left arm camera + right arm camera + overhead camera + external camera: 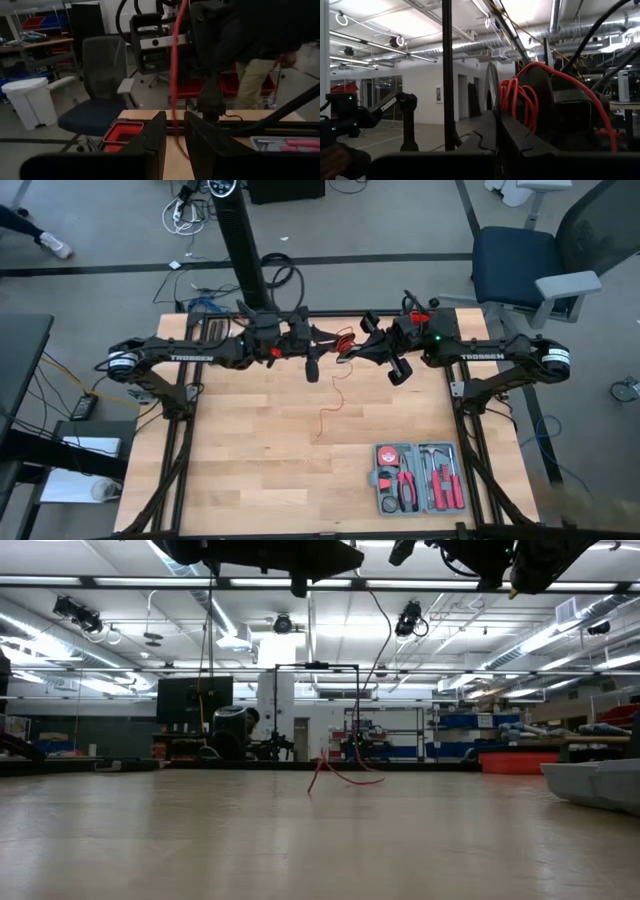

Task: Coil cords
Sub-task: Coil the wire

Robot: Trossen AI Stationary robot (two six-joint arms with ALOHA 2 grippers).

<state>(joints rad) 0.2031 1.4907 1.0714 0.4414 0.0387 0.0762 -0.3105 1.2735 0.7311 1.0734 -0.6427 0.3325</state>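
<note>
The thin red cord (336, 392) hangs between my two grippers above the table's far middle. Its loops (517, 100) are bunched just beyond the fingertips of my shut right gripper (497, 125), which shows in the high view (352, 350). One strand (174, 75) drops from there through the narrow gap between the fingers of my left gripper (175, 131) (330, 338), which points level toward the right gripper. The free tail (338, 774) lies slack on the wood. My right gripper is shut on the rim of a dark disc beside the red cord's bundle of loops (506, 107), raised well above the table. Its own fingers hide the place of contact. A long strand hangs down from there. My left gripper has the hanging strand (176, 117) in its gap; whether a finger touches it I cannot tell.
A grey tool case (418, 478) with red-handled tools lies near the table's near right corner. A black post (245, 260) rises at the far edge. Beyond the table stand an office chair (530, 260) and a person (255, 80).
</note>
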